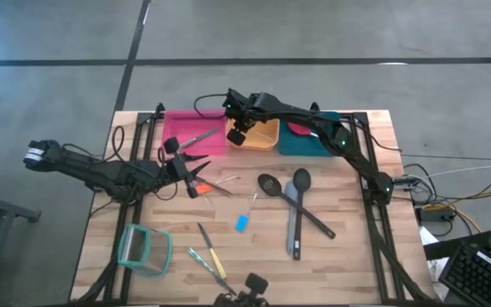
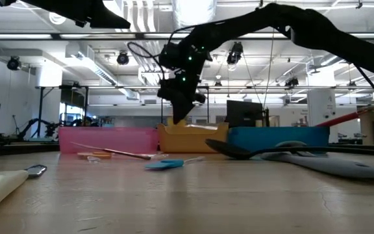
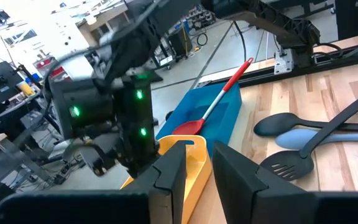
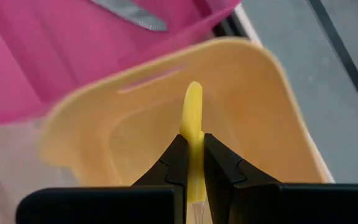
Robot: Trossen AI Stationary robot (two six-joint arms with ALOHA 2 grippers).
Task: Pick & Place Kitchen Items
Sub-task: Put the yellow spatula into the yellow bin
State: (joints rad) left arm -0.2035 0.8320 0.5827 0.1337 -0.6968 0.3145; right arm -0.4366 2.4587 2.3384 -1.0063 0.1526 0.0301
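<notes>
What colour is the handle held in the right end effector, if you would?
Yellow; the handle shows best in the right wrist view, above the orange bin.

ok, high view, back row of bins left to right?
pink bin → orange bin, right gripper over it shut on a yellow-handled utensil → teal bin

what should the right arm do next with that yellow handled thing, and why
Probably lower a little and open: the right pincer is shut on the yellow-handled tool, already above the orange bin, so release should drop it in.
</notes>
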